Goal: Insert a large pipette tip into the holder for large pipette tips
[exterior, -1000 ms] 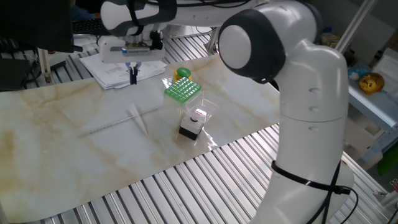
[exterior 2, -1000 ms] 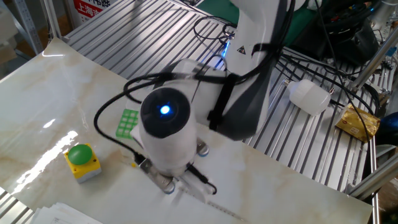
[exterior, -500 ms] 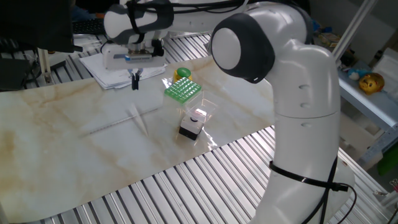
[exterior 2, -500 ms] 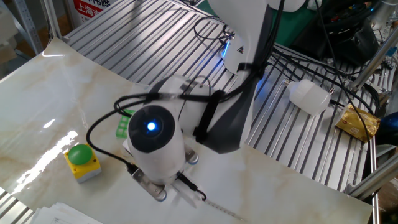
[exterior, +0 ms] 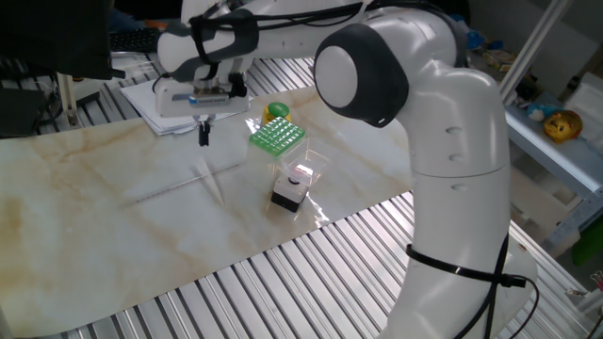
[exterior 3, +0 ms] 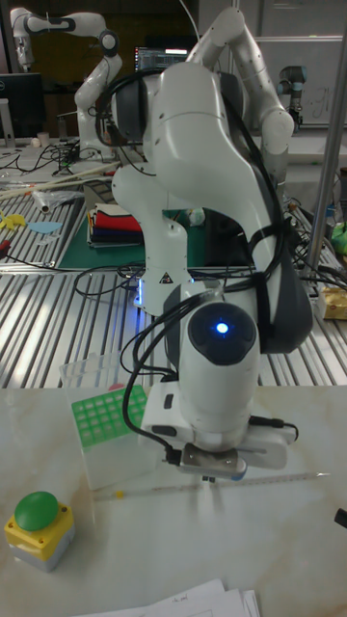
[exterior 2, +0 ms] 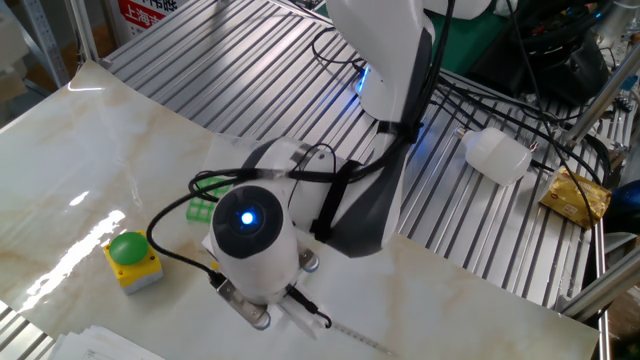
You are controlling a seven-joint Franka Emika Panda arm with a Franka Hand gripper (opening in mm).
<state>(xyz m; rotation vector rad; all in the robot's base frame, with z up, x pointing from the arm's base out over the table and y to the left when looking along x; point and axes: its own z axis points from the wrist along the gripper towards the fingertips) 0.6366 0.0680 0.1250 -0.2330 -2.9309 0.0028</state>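
Note:
The large pipette tip (exterior: 212, 184) lies flat on the marble tabletop, a short translucent cone left of the black-and-white box. The holder for large pipette tips (exterior: 277, 137) is the green gridded rack, also visible as the rack (exterior 3: 106, 415) and, mostly hidden by the arm, the rack (exterior 2: 203, 204). My gripper (exterior: 203, 133) hangs above the table, left of the rack and beyond the tip, its dark fingers close together with nothing between them. In the tall view the wrist covers the gripper.
A long thin pipette (exterior: 179, 186) lies across the table by the tip. A black-and-white box (exterior: 291, 189) in a clear case sits in front of the rack. A yellow button box with a green cap (exterior 3: 39, 525) stands near the rack. Papers (exterior: 170, 111) lie at the back.
The gripper has come lower and slightly nearer the pipette tip. The arm's elbow has swung left. Objects on the table have not moved.

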